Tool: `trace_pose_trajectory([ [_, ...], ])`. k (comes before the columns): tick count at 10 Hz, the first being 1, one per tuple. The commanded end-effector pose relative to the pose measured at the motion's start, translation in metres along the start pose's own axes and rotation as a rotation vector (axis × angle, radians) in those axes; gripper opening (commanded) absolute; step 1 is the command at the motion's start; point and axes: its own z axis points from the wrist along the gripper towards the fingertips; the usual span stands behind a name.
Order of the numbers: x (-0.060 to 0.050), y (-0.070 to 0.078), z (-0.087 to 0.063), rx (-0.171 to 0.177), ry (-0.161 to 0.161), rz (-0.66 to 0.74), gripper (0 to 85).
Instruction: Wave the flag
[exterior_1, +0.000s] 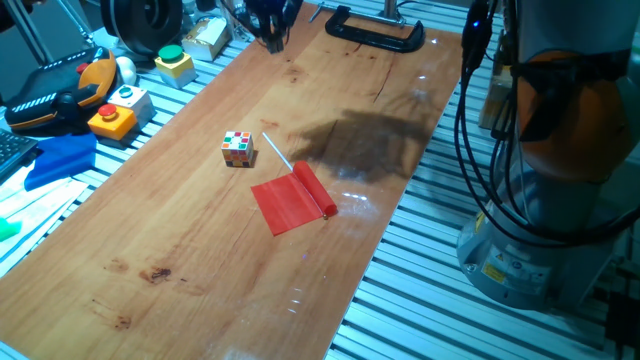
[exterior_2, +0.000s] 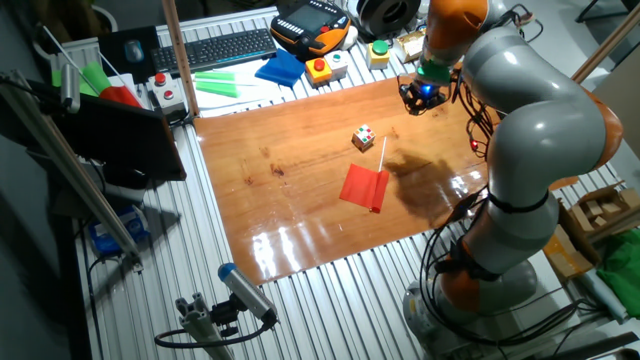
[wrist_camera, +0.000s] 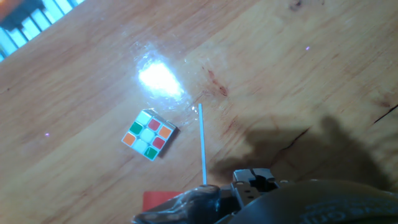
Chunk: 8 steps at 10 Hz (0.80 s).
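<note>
The flag (exterior_1: 292, 198) lies flat near the middle of the wooden table (exterior_1: 180, 250). It is a red cloth, partly rolled at one edge, with a thin white stick (exterior_1: 277, 152) pointing toward the far end. It also shows in the other fixed view as the flag (exterior_2: 362, 187). In the hand view the stick (wrist_camera: 203, 146) and a corner of red cloth (wrist_camera: 158, 200) lie just below the camera. My gripper (exterior_1: 270, 30) hangs high over the far end of the table, apart from the flag, holding nothing. The gripper is too dark to read its fingers.
A small multicoloured cube (exterior_1: 237, 148) sits just left of the stick, also seen as the cube (wrist_camera: 149, 134). A black clamp (exterior_1: 375, 30) lies at the far end. Button boxes (exterior_1: 112, 110) and a blue cloth (exterior_1: 55, 160) line the left side. The arm's base (exterior_1: 540, 200) stands at the right.
</note>
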Motion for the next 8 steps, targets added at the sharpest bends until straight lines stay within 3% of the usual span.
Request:
trace_pose_trajectory([
  [1,-0.0001,0.0,-0.0001,0.001,0.002,-0.002,0.7],
  [8,0.0002,0.0008,0.0005,0.026,0.019,-0.007,0.7],
])
